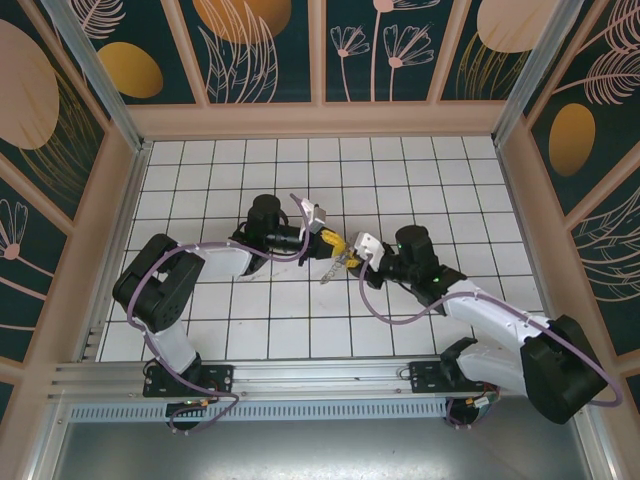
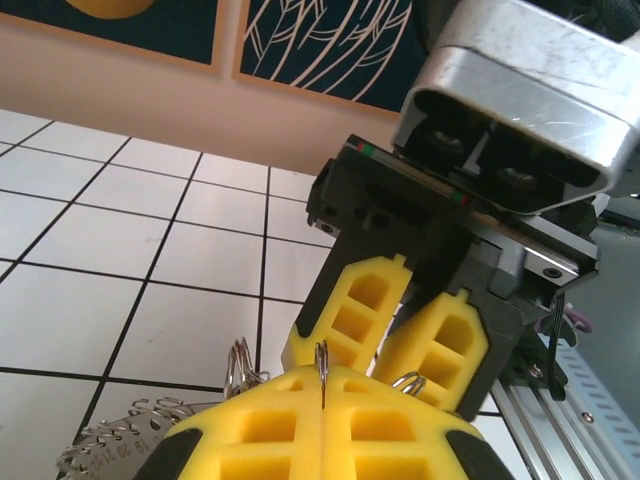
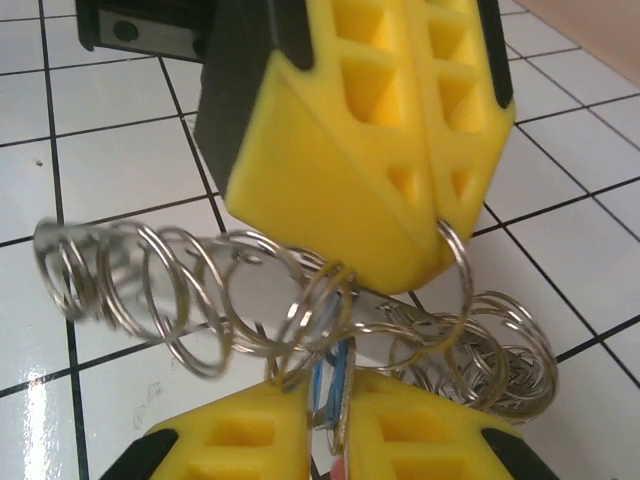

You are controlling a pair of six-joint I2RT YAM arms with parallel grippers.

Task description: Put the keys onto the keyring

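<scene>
**Springy wire wants a thin pinch**

At the desk's (image 1: 250, 330) centre, the left tool (image 3: 432, 248) is clamped shut on one loop of the keyring (image 3: 190, 300), a wire coil that looks light, springy and slippery. The right tool (image 3: 330, 432), still partly open, has a small flat key (image 3: 322, 392) between its fingers.

I'm watching yellow, hollow-celled fingers (image 2: 370, 300) sitting on black mounts; purple cables (image 1: 400, 321) are trailing behind along white-and-black arms (image 1: 490, 325).
</scene>
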